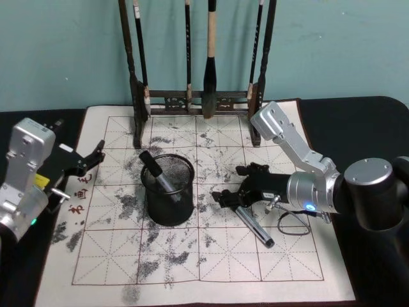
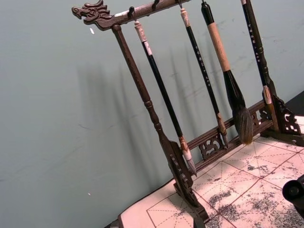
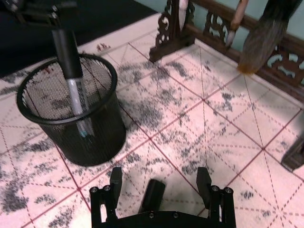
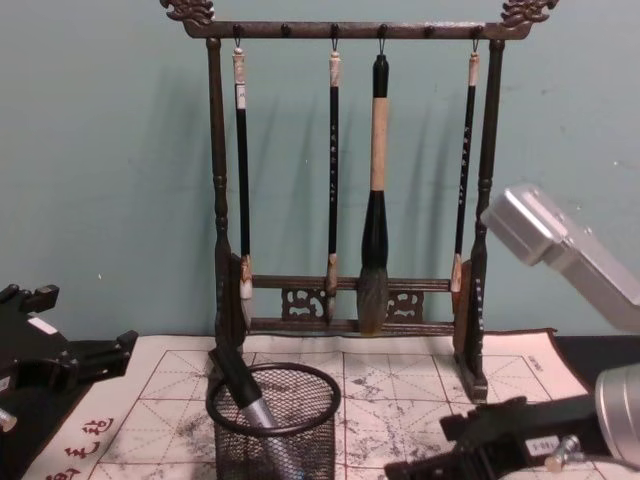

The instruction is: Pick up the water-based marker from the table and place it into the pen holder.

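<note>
Step in hand, as I judged it: the grasp, not yet made. The right claw [image 3: 159, 180] stood low over the mat [image 1: 160, 256] that covered the counter [image 1: 358, 115], its fingers [image 3: 115, 178] spread wide, holding nothing. The dark end of the marker [image 1: 254, 225] lay between them, near the palm. The marker itself lay flat on the mat, at an angle, just beside the pen holder [image 1: 169, 204] on the robot's right and not touching it. The left claw [image 1: 96, 160] was parked at the mat's left edge, well apart from the work; its fingers looked spread and empty. The next move called for closing squarely on the barrel, lifting clear, carrying it leftward over the thick rim, tipping it upright and letting go. Whether the fingers were low enough to catch the barrel, I could not tell. Other items noted: a second pen [image 1: 156, 173] leaned inside the holder against its left rim, taking up part of the opening, so the drop should favour the free right side. The brush rack [image 4: 215, 200] stood behind with four brushes [image 4: 375, 230] hanging, and a high lift could foul them. The right arm's own thin cable looped from its wrist above the mat near the marker's far end and might snag.
</note>
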